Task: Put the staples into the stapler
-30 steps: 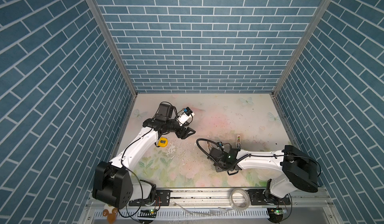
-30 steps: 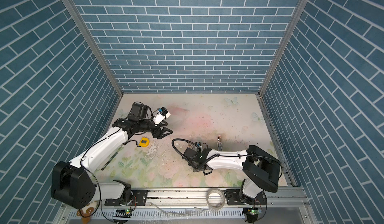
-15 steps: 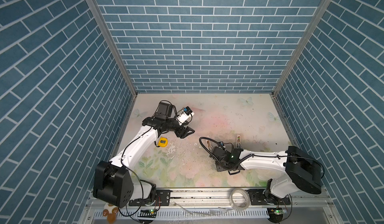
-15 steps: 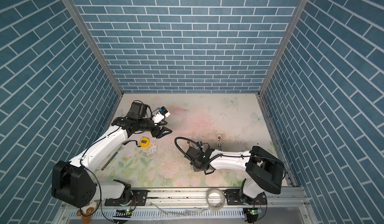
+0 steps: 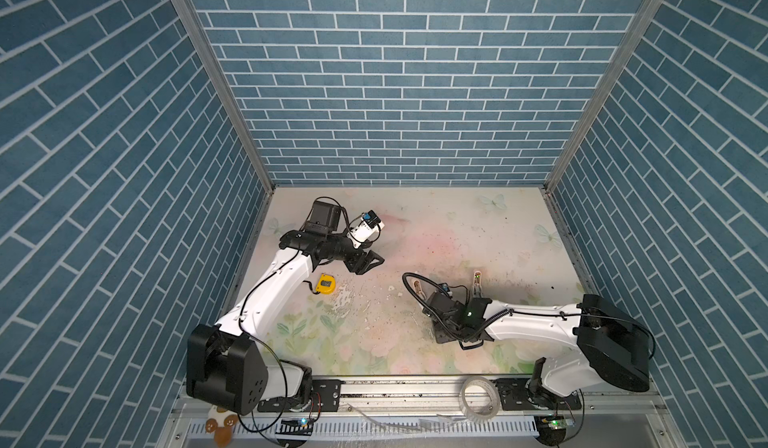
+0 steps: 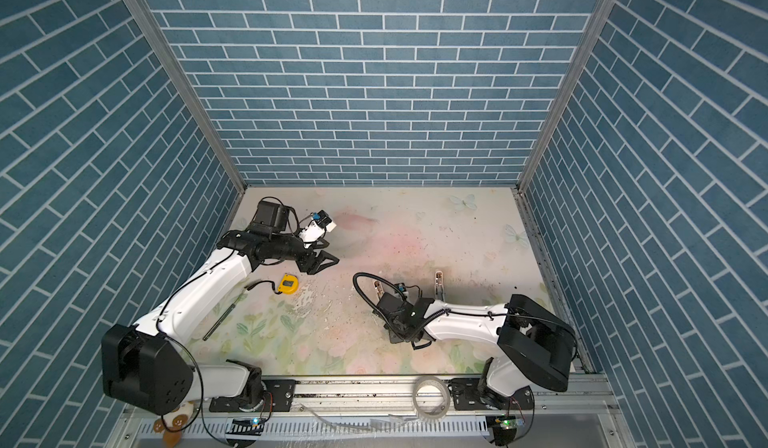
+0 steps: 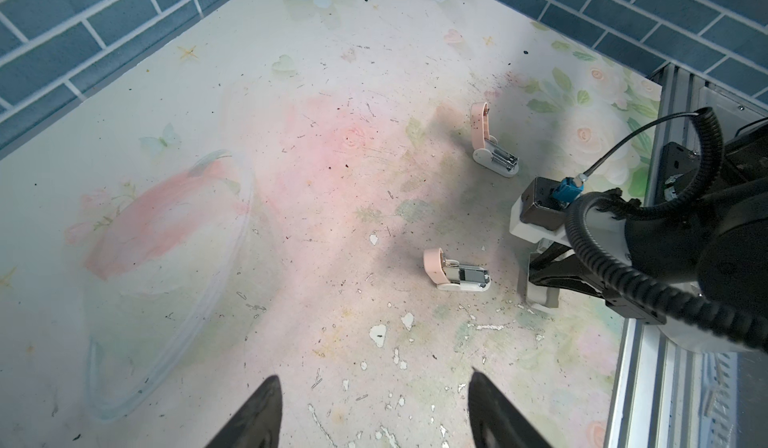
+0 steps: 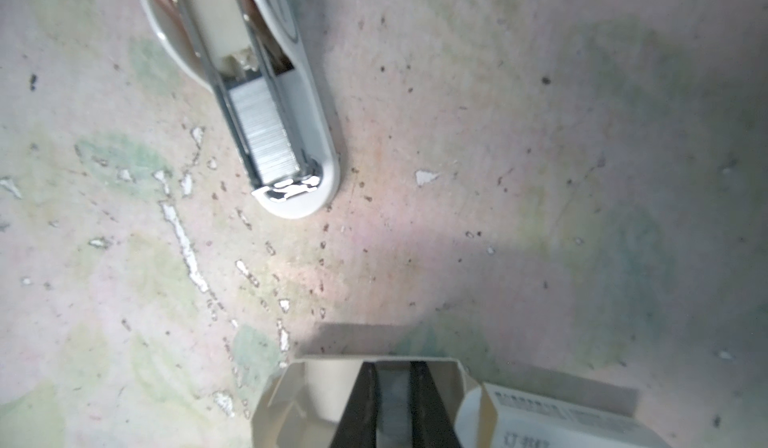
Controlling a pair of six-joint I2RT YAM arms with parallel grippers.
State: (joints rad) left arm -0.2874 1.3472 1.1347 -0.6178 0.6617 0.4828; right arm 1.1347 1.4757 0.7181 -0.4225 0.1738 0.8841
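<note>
Right wrist view: the right gripper (image 8: 392,369) pinches a grey staple strip (image 8: 392,404) inside the open carton (image 8: 324,387); the stapler (image 8: 313,134) lies near. The left gripper (image 7: 372,375) stands apart, empty.

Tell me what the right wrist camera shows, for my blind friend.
The right gripper pinches a grey staple strip inside an open white box. Beyond it lies an open stapler, staples showing, on a worn table.

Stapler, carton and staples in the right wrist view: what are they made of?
Stapler: smooth white plastic base, probably; shiny metal channel with mirror glints. Carton: thin matte card, folded flaps. Staples: likely steel, brushed silver-grey with fine lines.
</note>
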